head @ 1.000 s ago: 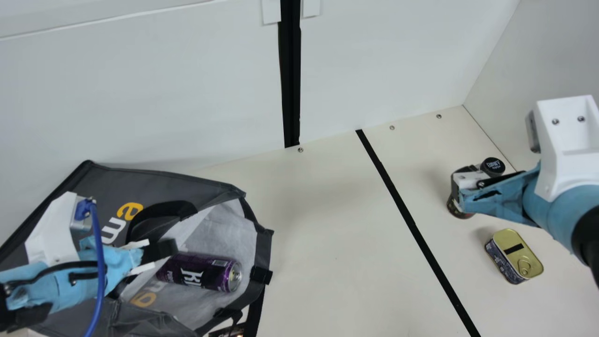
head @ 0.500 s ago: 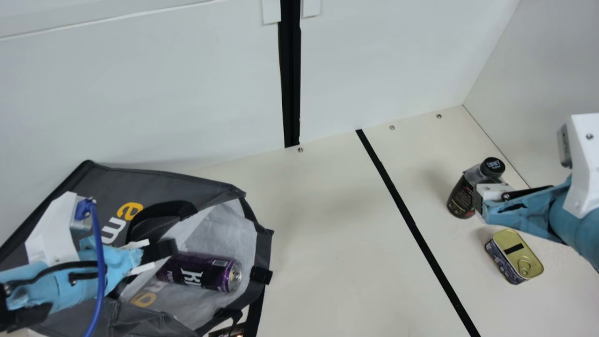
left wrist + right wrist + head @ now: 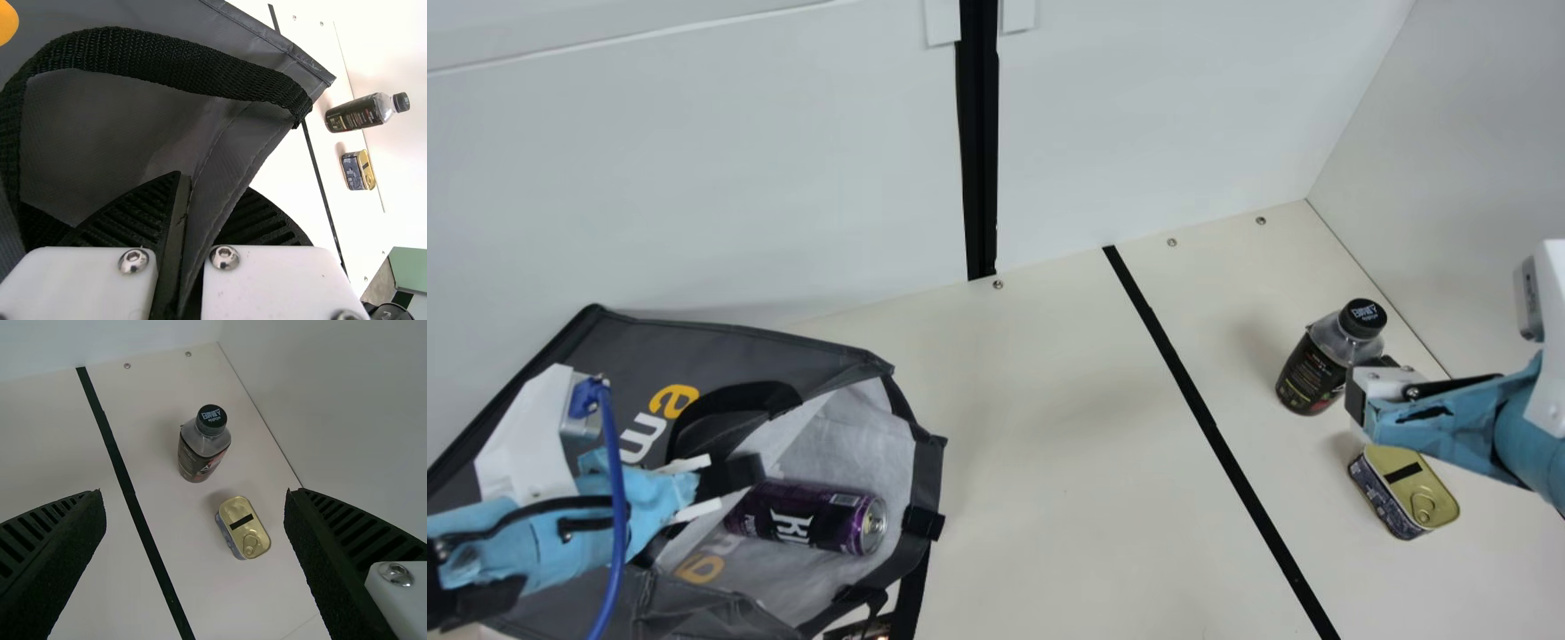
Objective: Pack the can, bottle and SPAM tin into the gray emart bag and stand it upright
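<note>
The purple can [image 3: 809, 517] lies in the gray emart bag [image 3: 734, 342], which the left tool [image 3: 210, 183] pinches; fetching the bottle [image 3: 1312, 369] seems next, needing the wide-open right tool [image 3: 194, 495] aligned around it.

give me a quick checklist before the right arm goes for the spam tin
1. Left gripper has the bag's edge pinched: ok, gray fabric runs between its fingers.
2. Bag mouth open: ok, though the bag lies on its side.
3. Can inside the bag: ok, lying on its side in the mouth.
4. Right gripper open and empty: ok.
5. SPAM tin ready to grasp: ok, flat on the table with its ring pull up.
6. Right gripper clear of the upright bottle: ok, though they overlap in the main view.
</note>
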### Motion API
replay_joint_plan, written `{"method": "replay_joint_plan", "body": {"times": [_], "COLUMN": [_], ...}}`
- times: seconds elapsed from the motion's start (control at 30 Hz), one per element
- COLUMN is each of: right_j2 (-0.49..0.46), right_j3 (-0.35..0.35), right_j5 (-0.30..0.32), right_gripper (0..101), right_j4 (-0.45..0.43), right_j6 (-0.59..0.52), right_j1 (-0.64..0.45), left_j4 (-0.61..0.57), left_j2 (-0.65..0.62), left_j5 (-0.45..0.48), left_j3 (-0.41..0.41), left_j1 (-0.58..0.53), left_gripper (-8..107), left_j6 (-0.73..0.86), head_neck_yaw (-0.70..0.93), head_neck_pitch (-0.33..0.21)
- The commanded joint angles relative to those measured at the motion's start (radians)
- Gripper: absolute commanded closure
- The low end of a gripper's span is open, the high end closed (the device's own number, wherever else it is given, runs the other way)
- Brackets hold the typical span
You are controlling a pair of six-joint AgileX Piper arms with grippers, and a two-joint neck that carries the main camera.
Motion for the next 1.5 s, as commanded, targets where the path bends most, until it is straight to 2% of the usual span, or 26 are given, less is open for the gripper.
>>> {"method": "replay_joint_plan", "body": {"times": [0.0,0.73,1.13,1.47], "right_j2": [-0.001,0.028,0.099,0.183], "right_j3": [0.0,-0.01,-0.058,-0.111], "right_j5": [0.0,0.0,0.0,0.0], "right_gripper": [6,6,6,6], "right_j4": [0.008,0.062,0.076,0.124], "right_j6": [-0.007,-0.058,-0.06,-0.074], "right_j1": [-0.01,-0.063,-0.073,-0.117], "left_j4": [0.0,0.0,0.0,0.0], "left_j2": [0.0,0.0,0.0,0.0], "left_j5": [0.0,0.0,0.0,0.0], "left_j3": [0.0,0.0,0.0,0.0], "left_j1": [0.0,0.0,0.0,0.0], "left_gripper": [107,107,107,107], "left_j6": [0.0,0.0,0.0,0.0], "head_neck_yaw": [-0.001,-0.001,-0.001,-0.001], "head_neck_pitch": [-0.023,-0.023,-0.023,-0.023]}}
